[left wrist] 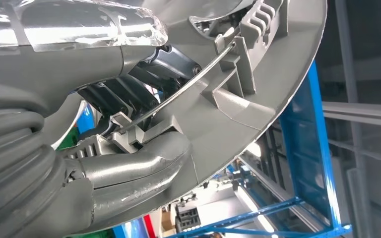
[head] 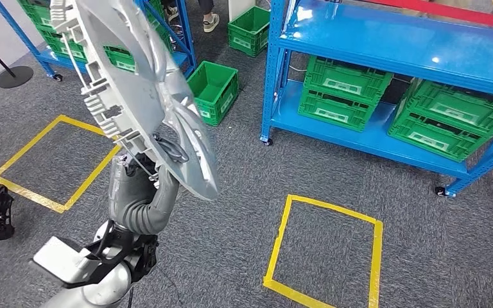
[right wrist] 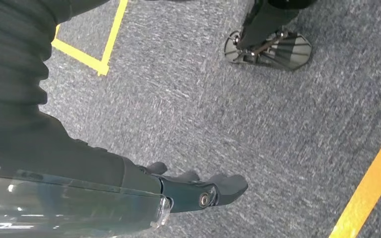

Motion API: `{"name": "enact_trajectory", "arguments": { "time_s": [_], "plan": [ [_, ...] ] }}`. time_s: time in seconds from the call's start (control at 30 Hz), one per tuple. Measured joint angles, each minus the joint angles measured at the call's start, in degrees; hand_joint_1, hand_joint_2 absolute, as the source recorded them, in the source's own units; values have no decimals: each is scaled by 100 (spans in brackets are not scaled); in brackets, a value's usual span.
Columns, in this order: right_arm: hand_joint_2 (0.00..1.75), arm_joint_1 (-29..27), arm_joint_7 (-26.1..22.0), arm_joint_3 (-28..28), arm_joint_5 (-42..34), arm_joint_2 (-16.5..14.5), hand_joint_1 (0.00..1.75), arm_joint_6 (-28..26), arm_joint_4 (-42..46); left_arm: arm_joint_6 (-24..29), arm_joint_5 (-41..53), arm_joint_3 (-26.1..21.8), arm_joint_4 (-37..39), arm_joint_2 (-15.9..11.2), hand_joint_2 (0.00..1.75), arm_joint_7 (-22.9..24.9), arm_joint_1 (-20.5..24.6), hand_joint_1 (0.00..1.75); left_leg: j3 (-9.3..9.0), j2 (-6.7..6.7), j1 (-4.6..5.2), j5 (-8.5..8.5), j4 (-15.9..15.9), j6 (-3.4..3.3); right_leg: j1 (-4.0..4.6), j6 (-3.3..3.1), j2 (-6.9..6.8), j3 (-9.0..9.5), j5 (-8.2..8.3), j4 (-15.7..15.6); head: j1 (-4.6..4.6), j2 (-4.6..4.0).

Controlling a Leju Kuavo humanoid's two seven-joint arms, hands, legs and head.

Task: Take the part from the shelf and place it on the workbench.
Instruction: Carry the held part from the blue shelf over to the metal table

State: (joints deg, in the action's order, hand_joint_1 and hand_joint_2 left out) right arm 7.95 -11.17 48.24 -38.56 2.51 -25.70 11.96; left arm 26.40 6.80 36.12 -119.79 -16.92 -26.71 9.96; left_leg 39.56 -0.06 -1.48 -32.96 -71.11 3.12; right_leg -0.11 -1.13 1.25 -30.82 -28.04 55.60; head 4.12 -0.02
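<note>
The part [head: 135, 83] is a large grey plastic disc with ribbed clips along its rim. I hold it up, tilted, in front of my chest at the left of the head view. My left hand [head: 146, 174] grips its lower edge, fingers hooked behind the rim and over a thin wire ring. In the left wrist view the disc's back [left wrist: 268, 89] is close, with my left hand [left wrist: 129, 101] clamped on it. My right hand [right wrist: 198, 191] hangs over grey carpet with its dark fingers stretched out and nothing in them.
A blue shelf [head: 398, 45] stands at the back right with green crates [head: 343, 90] on its lower level. Another green crate [head: 213, 90] sits on the floor. Yellow tape squares [head: 324, 250] mark the carpet. A person's shoe [head: 210, 22] is at the top.
</note>
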Motion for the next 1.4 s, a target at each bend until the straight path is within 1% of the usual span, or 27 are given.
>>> {"name": "enact_trajectory", "arguments": {
  "time_s": [0.03, 0.1, 0.17, 0.23, 0.3, 0.33, 0.4, 0.43, 0.47, 0.5, 0.53, 0.6, 0.67, 0.73, 0.8, 0.83, 0.87, 0.93, 0.97, 1.0, 1.03, 1.1, 1.17, 1.23, 1.27, 1.33, 1.4],
  "plan": [
    [175, 0, -9, 0, 0, -1, 0, 7, 0, 1, 0, -2, 3, 0, 175, 1, -1, 175, -217, -46, -14, 183, 359, 14, -11, 27, 21, -8, -16, 39, 0, 0],
    [175, 6, -21, 0, 1, 5, 0, 15, -1, 2, 2, -4, 4, 1, 175, -1, 1, 175, -589, -250, -40, 364, 987, 13, -16, 105, 75, -57, -60, 140, 5, 0],
    [175, 13, -27, 0, 1, 13, 0, 18, -1, 1, 5, 0, 4, 0, 175, 1, -8, 175, -668, -372, -36, 335, 1145, -45, -19, 180, 126, -121, -68, 199, 1, 0],
    [175, 8, -30, 1, 1, 10, 0, 21, -1, 1, 7, 3, 2, -2, 175, 6, -18, 175, -648, -296, -20, 364, 1149, -139, -40, 242, 158, -157, -58, 206, -5, 0],
    [175, 8, -31, 2, 1, 3, 0, 27, -1, 3, 7, -3, 0, -1, 175, 7, -17, 175, -643, -195, -21, 388, 1168, -225, -45, 299, 64, -248, -204, 406, -28, 0],
    [175, 12, -31, 2, 1, 0, 0, 31, 0, 4, 8, -6, -1, 0, 175, 6, -17, 175, -638, -142, -19, 394, 1174, -258, -45, 322, -11, -361, -371, 674, -43, 0],
    [175, 22, -31, 2, 1, -2, 0, 34, 0, 4, 9, -10, -1, 0, 175, 5, -26, 175, -621, -43, 5, 395, 1173, -294, -44, 349, -87, -693, -751, 1432, -61, 0],
    [175, 18, -31, 2, 1, -3, 0, 35, 0, 3, 9, -10, 0, 0, 175, 5, -32, 175, -614, 4, 20, 397, 1172, -300, -43, 347, -95, -816, -852, 1721, -63, 0],
    [175, 11, -31, 2, 1, -4, 0, 35, 0, 3, 9, -10, 0, 0, 175, 6, -37, 175, -610, 50, 37, 398, 1171, -303, -40, 332, -96, -851, -843, 1821, -65, 1],
    [175, 5, -31, 2, 1, -5, 0, 36, 0, 3, 9, -10, 1, 0, 175, 7, -41, 175, -610, 94, 55, 398, 1171, -304, -34, 302, -102, -781, -725, 1697, -66, 1],
    [175, 3, -31, 2, 1, -5, 0, 36, 0, 3, 9, -10, 0, 1, 175, 7, -42, 175, -613, 138, 73, 398, 1171, -304, -18, 255, -127, -613, -529, 1367, -67, 0],
    [175, 11, -31, 2, 1, 3, 0, 35, 0, 3, 9, -16, -4, 3, 175, 5, -41, 175, -611, 229, 102, 397, 1170, -299, 46, 137, -287, -241, -224, 589, -66, 0],
    [175, 24, -32, 2, 2, 10, 0, 35, 0, 3, 9, -23, -8, 4, 175, 2, -41, 175, -593, 326, 110, 404, 1169, -269, 108, 61, -383, -98, -152, 232, -62, 0],
    [175, 20, -33, 2, 2, 14, 0, 36, -1, 3, 9, -26, -11, 4, 175, 1, -41, 175, -592, 399, 103, 408, 1177, -215, 118, 26, -304, -103, -116, 182, -61, 0],
    [175, 6, -33, 2, 1, 18, 0, 38, -1, 2, 9, -30, -14, 4, 175, 1, -39, 175, -541, 237, 99, 293, 1053, -148, 86, -13, -235, -80, -43, 91, -49, 0],
    [175, 7, -33, 2, 1, 20, 0, 40, -1, 2, 10, -31, -16, 4, 175, -1, -39, 175, -444, 115, 99, 152, 844, -119, 65, -29, -205, -68, -9, 50, -39, 0],
    [175, 11, -33, 2, 1, 22, 0, 42, -1, 2, 11, -32, -15, 4, 175, -2, -39, 175, -299, 2, 96, -26, 529, -99, 59, -38, -171, -71, 6, 37, -31, 0],
    [175, 14, -33, 2, 1, 25, 0, 46, 0, 3, 14, -32, -9, 4, 175, -2, -53, 175, 14, -37, 92, -303, -133, -82, 55, -47, -88, -79, 12, 45, -26, 0],
    [175, 8, -33, 2, 1, 24, 0, 48, 0, 5, 14, -32, -5, 4, 175, -1, -61, 175, 87, -29, 87, -308, -284, -74, 49, -44, -40, -80, 10, 55, -27, 0],
    [175, 3, -33, 2, 1, 22, 0, 50, 0, 7, 15, -32, -2, 4, 175, 1, -68, 175, 52, -24, 79, -196, -219, -63, 38, -34, 12, -81, 4, 70, -26, 0],
    [175, 0, -33, 2, 2, 21, 0, 52, 0, 9, 15, -32, 0, 4, 175, 1, -72, 175, -85, -38, 61, 0, 42, -50, 22, -15, 68, -81, -8, 95, -25, 0],
    [175, 8, -33, 2, 7, 21, 0, 52, -1, 11, 17, -32, 2, 4, 175, 0, -72, 175, -458, -227, 10, 313, 749, -23, 1, 57, 175, -107, -55, 186, -20, 0],
    [175, 20, -33, 2, 13, 25, 0, 54, -1, 12, 23, -31, -3, 4, 175, -2, -75, 175, -630, -383, -9, 347, 1089, -76, -8, 134, 273, -174, -80, 261, -16, 0],
    [175, 13, -33, 2, 16, 25, 0, 57, 0, 15, 32, -32, -6, 2, 175, -3, -80, 175, -628, -321, 1, 326, 1114, -185, -25, 196, 371, -225, -62, 265, -15, 0],
    [175, 4, -33, 2, 16, 22, 0, 59, 0, 17, 40, -32, -7, 3, 175, -2, -80, 175, -630, -268, -2, 333, 1127, -225, -27, 226, 358, -243, -74, 281, -18, 0],
    [175, 6, -33, 2, 20, 15, 0, 62, 0, 27, 61, -34, -17, 7, 175, -4, -81, 175, -638, -145, -13, 344, 1151, -298, -23, 285, 182, -388, -249, 558, -49, 1],
    [175, 23, -33, 3, 33, 13, 0, 65, 0, 47, 81, -34, -28, 7, 175, -7, -96, 175, -641, -10, 3, 334, 1152, -338, -32, 335, -36, -730, -597, 1263, -80, 1]
  ]
}}
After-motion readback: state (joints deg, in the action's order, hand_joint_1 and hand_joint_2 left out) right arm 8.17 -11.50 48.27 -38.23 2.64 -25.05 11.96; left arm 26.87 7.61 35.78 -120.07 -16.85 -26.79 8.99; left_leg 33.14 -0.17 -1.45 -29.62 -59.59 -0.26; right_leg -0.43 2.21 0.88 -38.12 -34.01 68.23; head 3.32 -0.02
